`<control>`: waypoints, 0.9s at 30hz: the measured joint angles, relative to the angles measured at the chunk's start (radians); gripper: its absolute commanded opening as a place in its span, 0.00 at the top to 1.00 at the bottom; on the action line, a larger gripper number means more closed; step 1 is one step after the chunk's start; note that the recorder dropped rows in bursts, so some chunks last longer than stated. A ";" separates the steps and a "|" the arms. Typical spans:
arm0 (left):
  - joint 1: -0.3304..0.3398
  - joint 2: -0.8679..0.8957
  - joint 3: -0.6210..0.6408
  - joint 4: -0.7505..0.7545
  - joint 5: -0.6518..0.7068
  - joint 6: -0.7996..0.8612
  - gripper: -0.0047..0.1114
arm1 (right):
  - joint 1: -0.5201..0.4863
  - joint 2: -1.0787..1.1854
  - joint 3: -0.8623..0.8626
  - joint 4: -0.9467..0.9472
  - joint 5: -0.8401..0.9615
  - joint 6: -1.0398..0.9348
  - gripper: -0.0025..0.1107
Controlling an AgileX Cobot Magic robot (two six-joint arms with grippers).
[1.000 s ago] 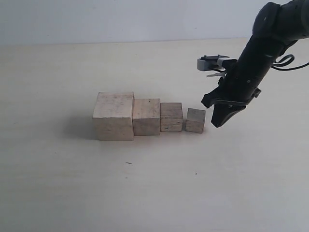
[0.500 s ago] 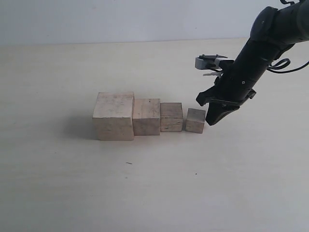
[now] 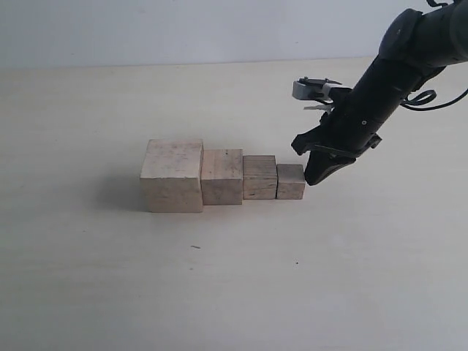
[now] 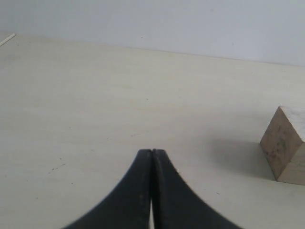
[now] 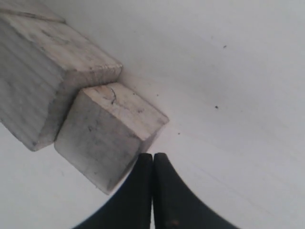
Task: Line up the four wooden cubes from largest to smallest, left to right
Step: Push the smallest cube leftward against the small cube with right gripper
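Four pale wooden cubes stand in a row on the table, shrinking from left to right: the largest cube (image 3: 173,175), the second cube (image 3: 221,176), the third cube (image 3: 259,177) and the smallest cube (image 3: 290,181). Each touches its neighbour. My right gripper (image 3: 313,178) is shut and empty, its tip against the right side of the smallest cube (image 5: 107,136). The left gripper (image 4: 152,151) is shut and empty above bare table, with the largest cube (image 4: 286,145) off to one side in its view. The left arm does not show in the exterior view.
The pale table top (image 3: 234,278) runs to a white wall at the back. My right arm (image 3: 387,80) reaches in from the upper right, with a grey camera block (image 3: 311,89) on its wrist.
My shut right gripper moved left and met the smallest cube. That cube slid left, squared up and closed the gap to the third cube.
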 measured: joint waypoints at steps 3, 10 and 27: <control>0.000 0.000 0.000 0.000 0.000 0.000 0.96 | 0.000 0.000 0.000 0.003 -0.002 -0.001 0.98; 0.000 0.000 0.000 0.000 0.000 0.000 0.96 | 0.000 0.000 0.000 0.023 -0.007 -0.045 0.98; 0.000 0.000 0.000 0.000 0.000 0.000 0.96 | 0.000 0.000 0.000 0.027 -0.024 -0.049 0.98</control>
